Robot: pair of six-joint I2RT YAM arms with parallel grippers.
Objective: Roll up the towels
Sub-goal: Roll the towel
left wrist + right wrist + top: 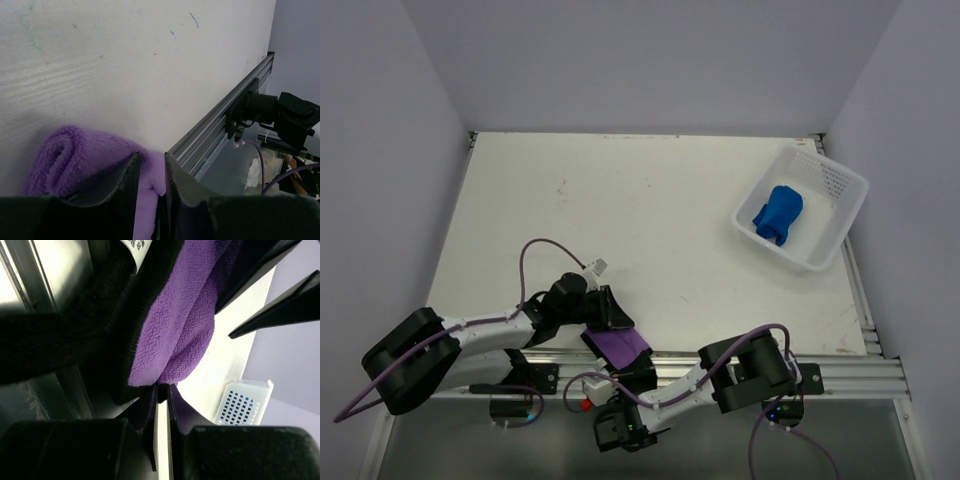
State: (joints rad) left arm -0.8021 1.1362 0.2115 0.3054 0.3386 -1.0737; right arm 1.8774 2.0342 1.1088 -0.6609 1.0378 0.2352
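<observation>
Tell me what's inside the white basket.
The blue towel lies inside the basket, bunched into a roll near the middle. The floor beneath the towel is covered, so anything under it cannot be seen. Nothing else shows inside.

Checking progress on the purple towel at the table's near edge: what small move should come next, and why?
Probably carry the purple towel slightly inward onto the table. Only the right gripper pinches it, one end looks curled, yet it overlaps the rail; the blue towel already lies rolled in the basket.
</observation>
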